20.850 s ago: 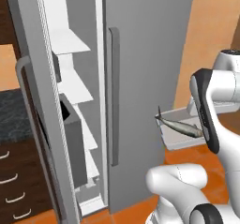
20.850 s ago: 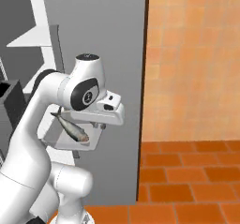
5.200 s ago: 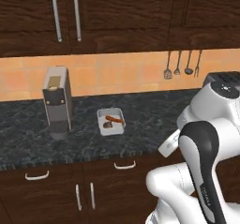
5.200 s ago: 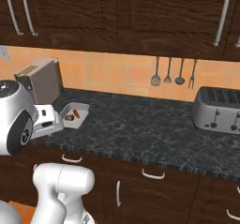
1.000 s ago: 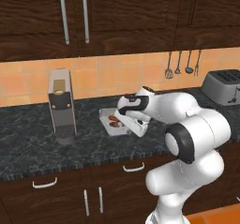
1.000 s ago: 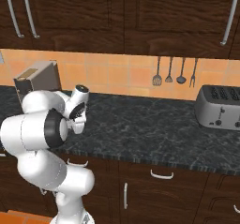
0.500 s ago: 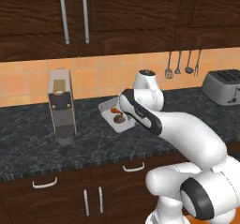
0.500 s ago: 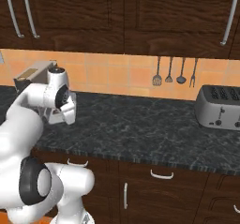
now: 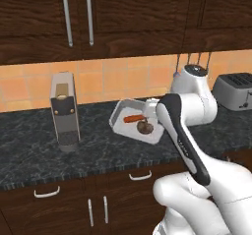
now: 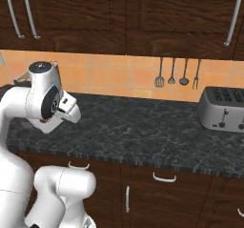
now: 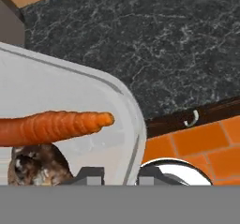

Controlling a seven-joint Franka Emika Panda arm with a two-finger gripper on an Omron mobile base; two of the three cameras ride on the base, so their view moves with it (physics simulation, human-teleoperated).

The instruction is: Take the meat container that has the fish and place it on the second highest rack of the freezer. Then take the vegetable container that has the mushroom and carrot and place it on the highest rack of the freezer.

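Coffee machine (image 9: pixel 64 112) at left on the dark counter (image 9: pixel 29 155). Just right of it, the vegetable container (image 9: pixel 121 122): white tray, tilted, lifted above the counter, bright orange carrot (image 9: pixel 132 118) beside brown mushroom (image 9: pixel 144 127). Gripper (image 11: pixel 121 175) clenched on the container's rim, one tip each side of the wall. Hanging utensils (image 10: pixel 175 73) and toaster (image 9: pixel 236 91) farther right.

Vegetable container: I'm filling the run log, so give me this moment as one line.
stage: second pick | vegetable container: lifted, tilted above counter | contents: carrot, mushroom | gripper: shut on container rim
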